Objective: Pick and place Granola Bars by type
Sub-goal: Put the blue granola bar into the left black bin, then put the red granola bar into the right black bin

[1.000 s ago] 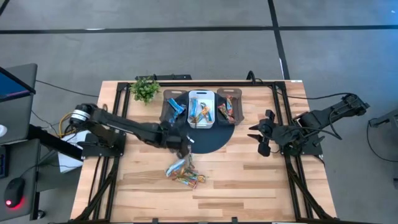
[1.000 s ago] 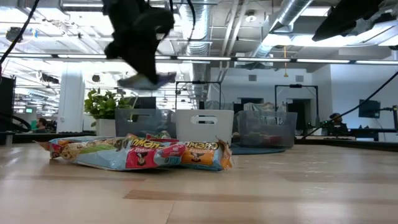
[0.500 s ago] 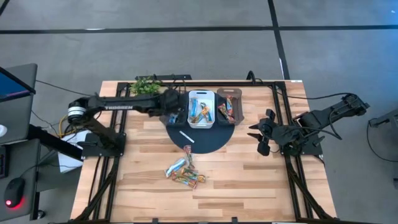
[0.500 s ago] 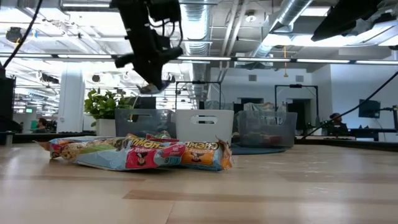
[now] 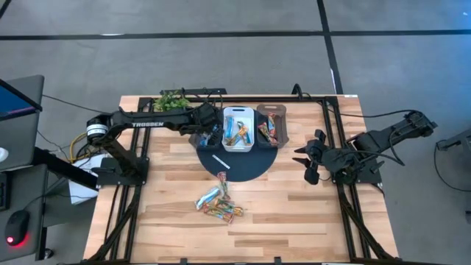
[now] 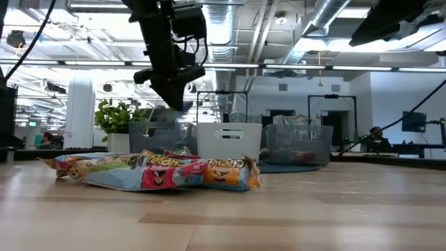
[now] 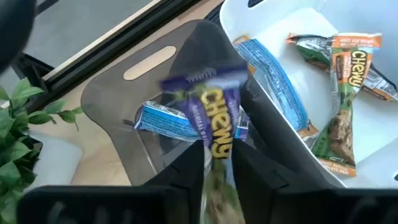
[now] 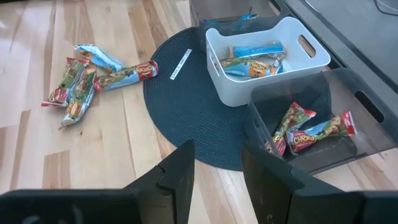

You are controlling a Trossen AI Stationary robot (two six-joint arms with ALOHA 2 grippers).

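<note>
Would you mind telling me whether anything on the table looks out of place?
One thing: a thin white stick lies loose on the dark round mat, belonging to no bin. The unsorted granola bars heaped on the wood simply await sorting.

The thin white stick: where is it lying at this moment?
High view: the thin white stick lies on the dark round mat, between the white bin and the loose bars.

Two dark arms, the left arm (image 5: 151, 124) lettered TROSSEN in white, trailing black cables.

Bare wooden tabletop (image 5: 294, 213) lay open right of the loose pile of foil-wrapped granola bars (image 5: 217, 204), three plastic bins (image 5: 238, 129) and a potted green plant (image 5: 171, 104) crowded the far edge, left end effector (image 5: 212, 126) over the leftmost bin.
</note>
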